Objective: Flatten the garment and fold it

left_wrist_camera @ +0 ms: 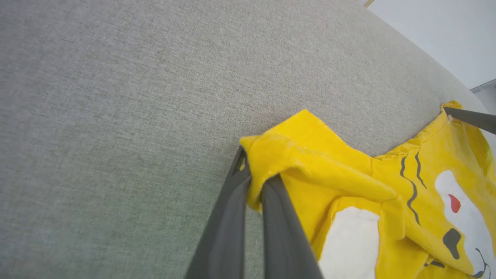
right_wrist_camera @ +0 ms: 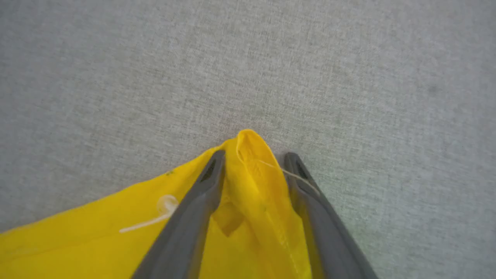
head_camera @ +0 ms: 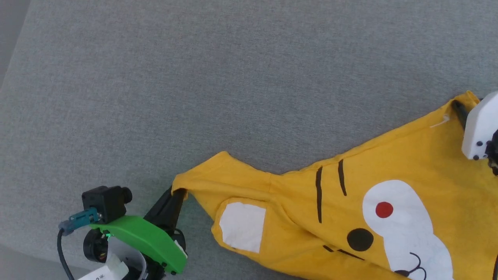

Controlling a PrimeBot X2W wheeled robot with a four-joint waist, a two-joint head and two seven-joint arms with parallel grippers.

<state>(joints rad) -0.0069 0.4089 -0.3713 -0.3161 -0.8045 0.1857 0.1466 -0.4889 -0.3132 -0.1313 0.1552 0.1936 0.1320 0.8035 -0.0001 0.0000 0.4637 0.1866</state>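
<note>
With the left hand point(left_wrist_camera: 255, 166) clamped on a sleeve of the garment point(head_camera: 389, 163), the right hand point(right_wrist_camera: 254, 155), fingers apart astride the far corner, should pinch firmly before both stretch it flat.

Yellow garment point(head_camera: 295, 194): black stripes, white ovals, red dots.

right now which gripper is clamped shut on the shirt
The left gripper, pinching the shirt by its sleeve; the right gripper straddles a corner, fingers apart.
</note>
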